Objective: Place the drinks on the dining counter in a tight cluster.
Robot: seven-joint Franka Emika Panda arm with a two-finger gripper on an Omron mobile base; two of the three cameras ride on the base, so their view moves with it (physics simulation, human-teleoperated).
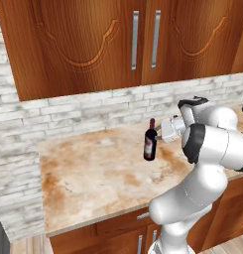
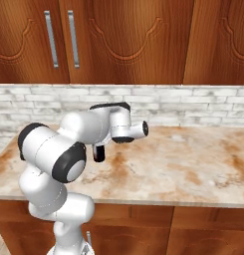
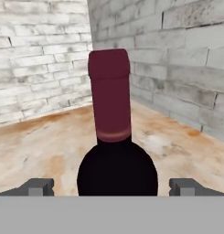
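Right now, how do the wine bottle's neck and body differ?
The wine bottle's neck is red and narrow; the body is black and much wider. In the left base view the body carries a pale label; the neck has none. Both stand upright, between the open gripper fingertips.

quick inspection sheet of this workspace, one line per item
surface: marbled tan-and-rust counter, backed by the white brick wall
job's things: wine bottle standing upright on the counter, red neck, not gripped
clutter: nothing seen
grippers: claw open, level with the bottle's shoulder, one fingertip on each side of it, not touching
cables: nothing seen
surroundings: wooden wall cabinets above, wooden base cabinets below
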